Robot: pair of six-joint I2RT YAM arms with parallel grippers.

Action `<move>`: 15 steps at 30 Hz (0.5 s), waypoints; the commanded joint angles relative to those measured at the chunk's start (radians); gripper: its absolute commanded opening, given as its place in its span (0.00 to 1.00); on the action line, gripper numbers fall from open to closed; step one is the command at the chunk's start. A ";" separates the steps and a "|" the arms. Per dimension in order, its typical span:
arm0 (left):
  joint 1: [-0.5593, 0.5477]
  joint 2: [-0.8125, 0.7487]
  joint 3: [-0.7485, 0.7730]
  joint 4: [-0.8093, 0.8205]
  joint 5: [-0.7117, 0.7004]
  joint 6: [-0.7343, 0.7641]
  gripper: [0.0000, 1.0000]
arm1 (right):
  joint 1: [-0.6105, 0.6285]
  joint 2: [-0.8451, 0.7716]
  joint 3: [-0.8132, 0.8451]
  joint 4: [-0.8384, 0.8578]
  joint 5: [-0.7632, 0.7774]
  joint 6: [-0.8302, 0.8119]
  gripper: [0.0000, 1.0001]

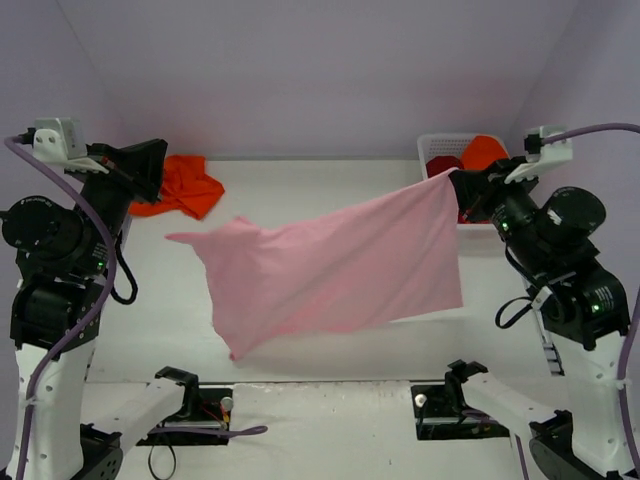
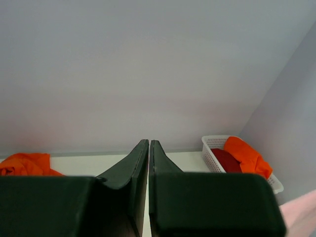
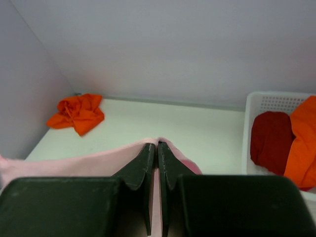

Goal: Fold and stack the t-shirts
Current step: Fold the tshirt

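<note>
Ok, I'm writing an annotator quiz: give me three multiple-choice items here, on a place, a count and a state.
1. Where is the dark red t-shirt? A in the basket; B on the table; C held in the air.
2. How many orange t-shirts show? A one; B two; C three.
3. The right gripper is: A open; B shut on the pink t-shirt; C shut, empty.
1A, it lies there; 2B, one on the table, one in the basket; 3B, pink cloth sits between its fingers.
</note>
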 commanded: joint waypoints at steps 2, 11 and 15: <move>0.002 0.027 -0.053 0.063 -0.007 -0.005 0.00 | -0.001 0.035 -0.066 0.054 0.021 -0.006 0.00; -0.002 0.047 -0.185 0.157 0.063 -0.075 0.00 | 0.002 0.035 -0.146 0.077 0.036 -0.004 0.00; -0.070 0.053 -0.340 0.234 0.125 -0.179 0.00 | 0.001 0.044 -0.165 0.091 0.024 0.011 0.00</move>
